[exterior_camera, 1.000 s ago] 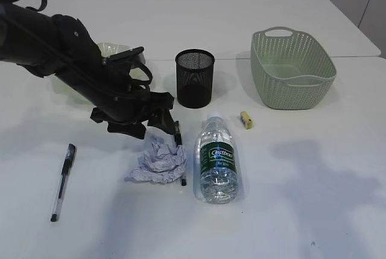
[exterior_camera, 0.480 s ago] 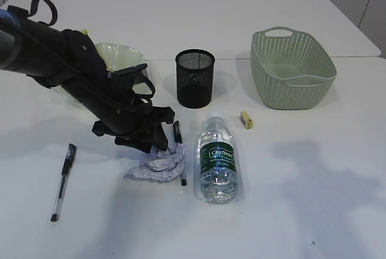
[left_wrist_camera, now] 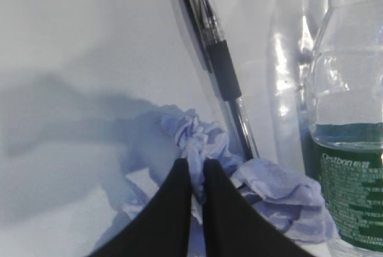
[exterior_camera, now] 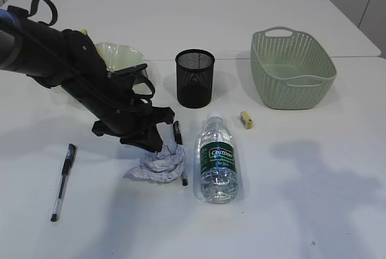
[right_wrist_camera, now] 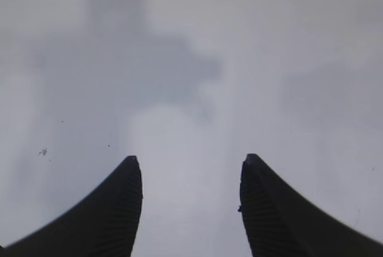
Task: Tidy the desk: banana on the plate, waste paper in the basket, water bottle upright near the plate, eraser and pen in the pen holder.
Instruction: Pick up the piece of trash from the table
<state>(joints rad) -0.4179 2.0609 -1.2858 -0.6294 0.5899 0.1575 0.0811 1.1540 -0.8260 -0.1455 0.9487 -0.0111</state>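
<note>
The white desk fills the view — a seam crosses it on the far side. The left gripper pinches the waste paper, jaws nearly together, left of the lying water bottle. The right gripper hangs half open over bare desk, holding nothing.

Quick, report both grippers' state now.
Left gripper: shut on the waste paper, pinching a fold.
Right gripper: open, holding nothing, above the bare desk.
</note>
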